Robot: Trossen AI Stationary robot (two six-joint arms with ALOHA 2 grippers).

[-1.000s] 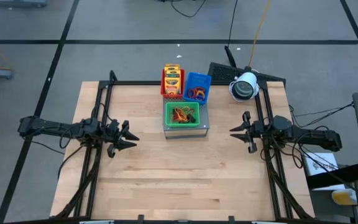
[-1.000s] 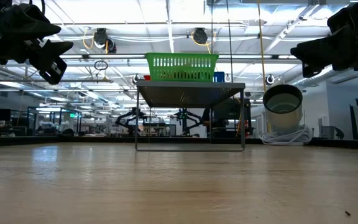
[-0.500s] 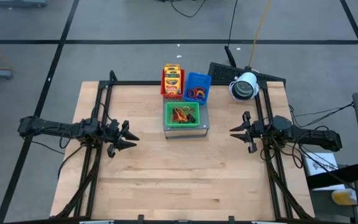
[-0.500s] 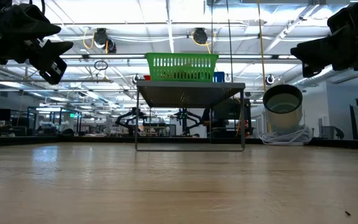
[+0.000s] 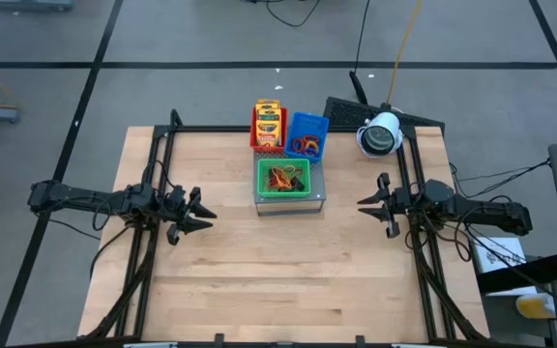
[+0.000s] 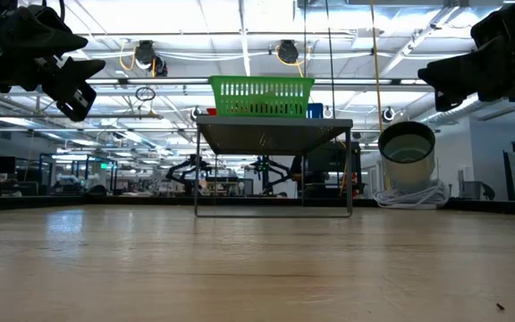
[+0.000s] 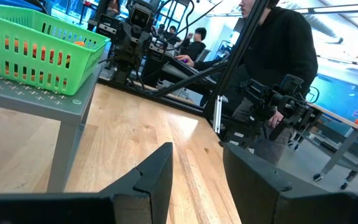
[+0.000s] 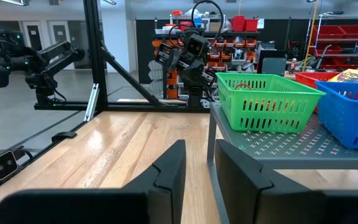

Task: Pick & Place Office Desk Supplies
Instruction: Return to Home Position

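The left claw [image 5: 201, 213] hangs over the left edge of the tabletop [image 5: 278, 285], fingers parted a little and holding nothing. Nothing lies loose on the wood, so the sorting looks done and the step in hand is the return to rest.

At the middle of the far edge stands a grey shelf [image 5: 320, 188] carrying all the supplies. The red bin [image 5: 254, 145] holds the yellow-and-green crayon packets [image 5: 269, 121]. In front of it, the green bin [image 5: 260, 179] holds a tangle of orange loops and dark pieces [image 5: 283, 177]. Beside the red one, the blue bin [image 5: 307, 120] holds rubber-band loops [image 5: 305, 145].

A pale cylinder [image 5: 380, 133] sits by the far right corner. The right claw [image 5: 367, 205] hangs over the right edge, slightly open and empty.

The next move asks only that each arm fold back on its own side, well apart from the shelf. A person in dark clothes [image 7: 284, 56] stands beyond the tabletop, clear of both arms.
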